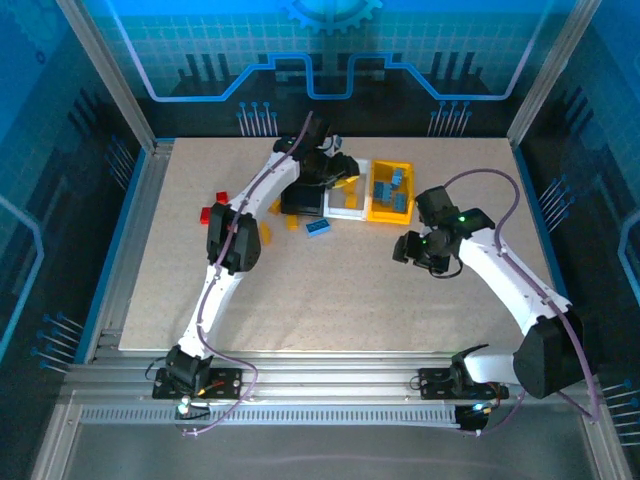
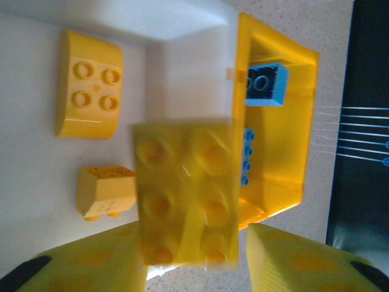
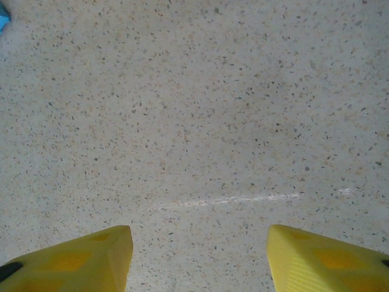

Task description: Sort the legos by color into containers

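Beige speckled table (image 1: 330, 300) from above, with two white arms (image 1: 225, 260) reaching in from the near edge. The left gripper (image 1: 338, 172) hangs over a row of three bins. A black bin (image 1: 303, 203) sits just to its left, a white bin (image 1: 348, 206) beneath it, and a yellow bin (image 1: 390, 215) just to its right, holding blue bricks (image 1: 395, 185). Loose pieces lie nearer the arm bases than this gripper: red bricks (image 1: 207, 212) well to its left, and orange-yellow bricks (image 1: 267, 233) and a blue brick (image 1: 319, 227) close to the bins. The right gripper (image 1: 405, 248) is over bare table, near the yellow bin but apart from it.

From the left wrist, the gripper's fingers (image 2: 79, 267) stand apart at the bottom corners. A blurred, studded yellow brick (image 2: 185, 191) is between them. It overlaps the left finger, and a thin gap shows beside the right finger. I cannot tell whether it is pinched or loose. Beyond the fingers, the white bin (image 2: 182, 67) holds a curved yellow brick (image 2: 91, 91) and a small yellow brick (image 2: 106, 191). To the gripper's right, two of the yellow bin's blue pieces are in view.

From the right wrist, the right gripper (image 3: 199, 243) has its yellow fingers (image 3: 328, 261) spread wide with nothing between them, above bare speckled table.
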Robot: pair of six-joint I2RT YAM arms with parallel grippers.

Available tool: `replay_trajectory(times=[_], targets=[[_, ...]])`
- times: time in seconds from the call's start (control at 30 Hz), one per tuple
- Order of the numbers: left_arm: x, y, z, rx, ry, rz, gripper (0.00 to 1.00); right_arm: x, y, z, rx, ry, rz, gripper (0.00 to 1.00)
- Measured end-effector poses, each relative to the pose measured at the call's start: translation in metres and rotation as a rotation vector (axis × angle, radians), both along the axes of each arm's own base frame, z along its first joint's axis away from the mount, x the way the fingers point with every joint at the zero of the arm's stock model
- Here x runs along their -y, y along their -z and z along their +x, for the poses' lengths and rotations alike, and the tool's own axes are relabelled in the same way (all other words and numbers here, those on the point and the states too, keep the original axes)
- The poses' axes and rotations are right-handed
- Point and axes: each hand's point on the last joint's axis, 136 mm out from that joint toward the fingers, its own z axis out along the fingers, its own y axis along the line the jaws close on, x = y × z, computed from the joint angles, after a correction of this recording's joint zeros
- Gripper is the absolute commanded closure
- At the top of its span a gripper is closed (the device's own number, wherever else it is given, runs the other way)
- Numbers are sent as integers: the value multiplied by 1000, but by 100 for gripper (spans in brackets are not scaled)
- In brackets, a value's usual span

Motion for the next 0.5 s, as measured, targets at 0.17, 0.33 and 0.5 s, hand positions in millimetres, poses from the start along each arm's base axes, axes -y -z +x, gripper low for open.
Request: replay_trajectory(times=[0.17, 0.33, 0.5], targets=[[0, 3, 0, -14, -11, -3, 45, 3, 1, 1, -4, -3, 10, 38], [0, 3, 1, -15, -15, -6, 44, 3, 4, 2, -15, -16, 12, 38], [0, 0, 1, -11, -15, -7, 44, 0, 6, 3, -28, -27, 25, 38]])
